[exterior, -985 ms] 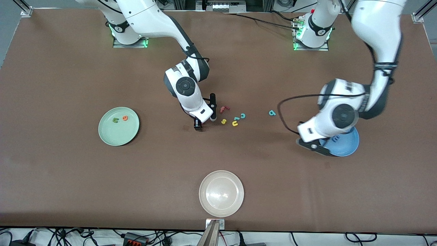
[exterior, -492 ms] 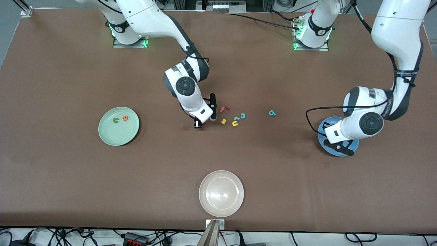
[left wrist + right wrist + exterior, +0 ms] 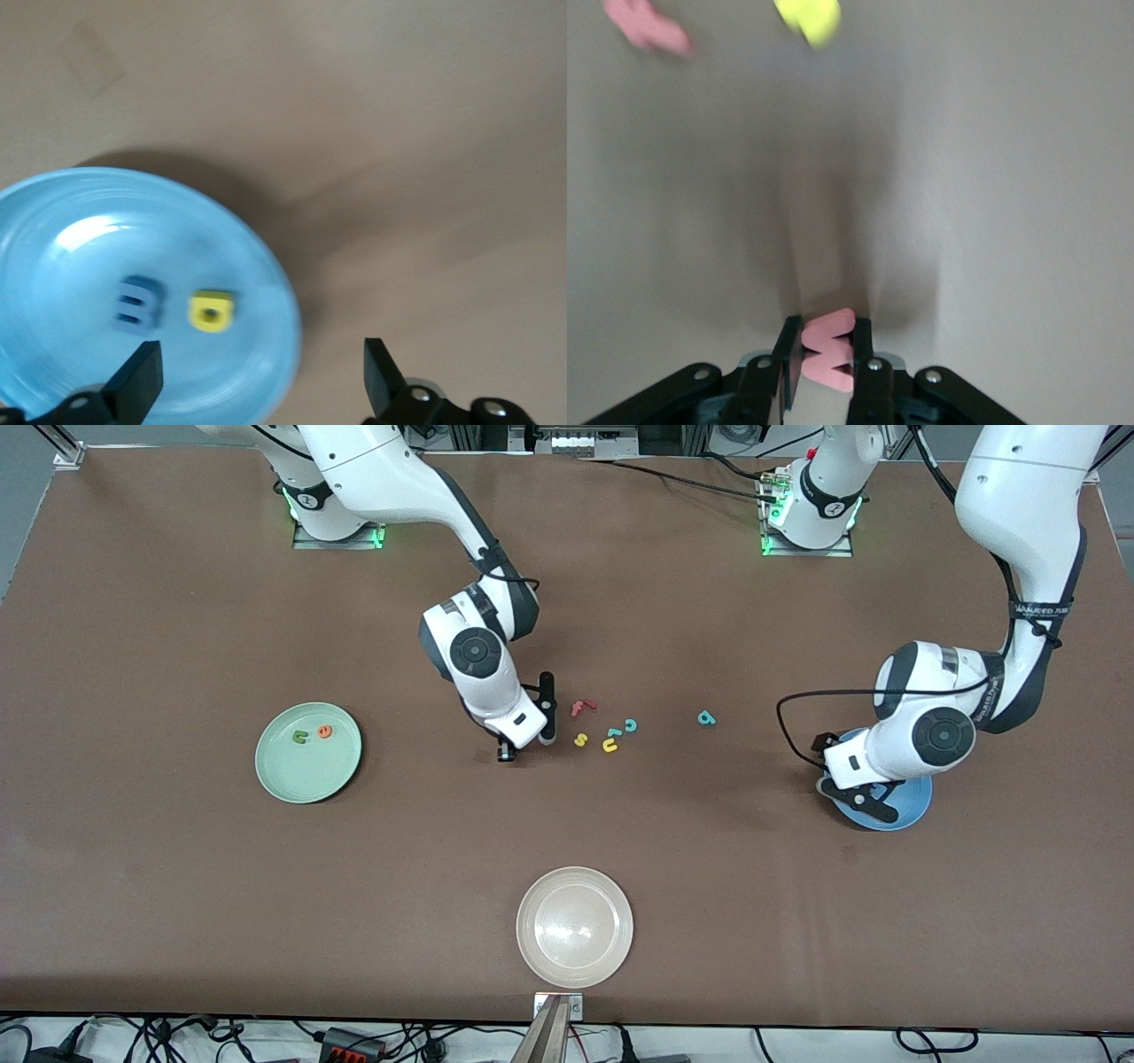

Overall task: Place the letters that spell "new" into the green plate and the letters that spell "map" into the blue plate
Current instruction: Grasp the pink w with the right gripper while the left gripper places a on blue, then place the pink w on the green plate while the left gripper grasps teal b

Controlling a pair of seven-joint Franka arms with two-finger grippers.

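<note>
Letters f (image 3: pixel 581 708), s (image 3: pixel 580 740), u (image 3: pixel 609 745) crowd mid-frame beside the right gripper (image 3: pixel 825 352), clamped on the w (image 3: pixel 829 348); left gripper (image 3: pixel 261 379) gapes empty over the blue plate (image 3: pixel 266 257).

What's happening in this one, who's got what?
The right gripper is shut on the pink w near the loose letters mid-table. The left gripper hangs open over the blue plate, which holds the blue m and yellow a. The green plate has the n and e. The teal p lies on the table.
</note>
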